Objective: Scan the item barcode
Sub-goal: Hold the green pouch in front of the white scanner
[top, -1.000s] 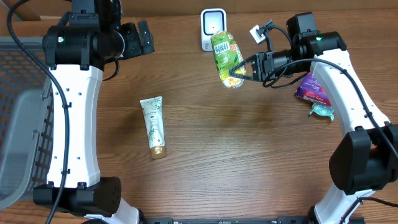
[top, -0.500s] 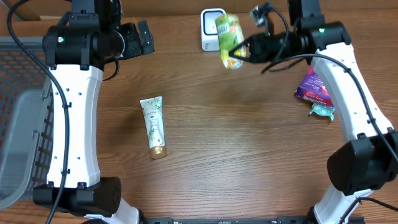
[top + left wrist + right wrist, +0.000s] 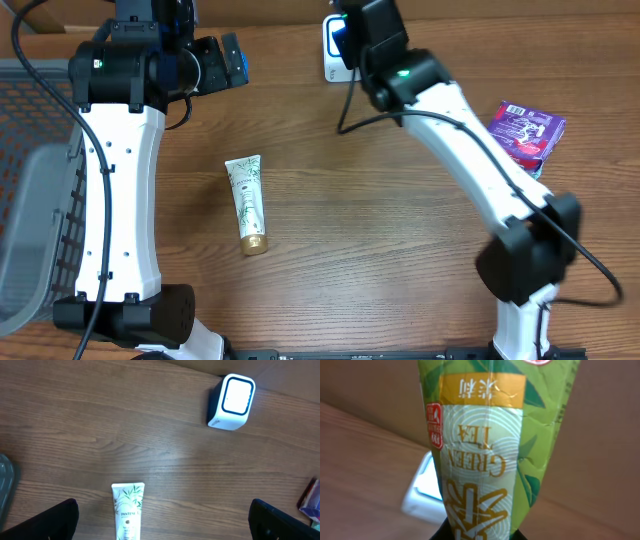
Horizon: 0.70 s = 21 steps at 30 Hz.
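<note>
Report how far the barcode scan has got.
Done: the green tea packet is lifted, pinched in the right claw. In hand: the right wrist view shows it held close before the white box scanner. Whether a scan registered, I cannot tell. Left: the white cosmetic tube and purple packet lie on the wooden table.

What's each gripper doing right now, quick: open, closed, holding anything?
Left gripper: open, holding nothing.
Right gripper: shut on the green plastic tea pouch.
</note>
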Tool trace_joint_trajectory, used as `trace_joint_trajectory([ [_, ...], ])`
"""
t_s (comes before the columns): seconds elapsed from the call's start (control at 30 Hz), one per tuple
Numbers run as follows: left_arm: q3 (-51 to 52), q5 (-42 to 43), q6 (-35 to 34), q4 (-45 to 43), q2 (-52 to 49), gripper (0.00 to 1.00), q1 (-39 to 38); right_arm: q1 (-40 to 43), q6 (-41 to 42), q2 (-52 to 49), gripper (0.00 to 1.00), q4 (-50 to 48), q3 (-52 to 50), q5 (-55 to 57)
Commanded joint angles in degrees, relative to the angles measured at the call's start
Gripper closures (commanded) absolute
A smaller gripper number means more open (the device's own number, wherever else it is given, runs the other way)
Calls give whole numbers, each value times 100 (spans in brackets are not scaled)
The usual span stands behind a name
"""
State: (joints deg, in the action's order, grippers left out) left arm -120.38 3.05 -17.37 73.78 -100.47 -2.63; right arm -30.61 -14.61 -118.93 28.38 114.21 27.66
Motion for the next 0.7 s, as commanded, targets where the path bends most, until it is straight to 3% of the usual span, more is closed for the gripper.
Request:
trace_joint_trajectory([
  [0.0,-48,42,109,-9,-4,0,-39,68,-1152,-562,96,-420,162,1145],
  [0.4,-48,42,109,-11,-4,0,-39,79,-3311,-1753,96,-1113,162,1674],
  [0.67,-48,42,109,-9,-4,0,-39,79,-3499,-2011,96,-1790,162,1952],
])
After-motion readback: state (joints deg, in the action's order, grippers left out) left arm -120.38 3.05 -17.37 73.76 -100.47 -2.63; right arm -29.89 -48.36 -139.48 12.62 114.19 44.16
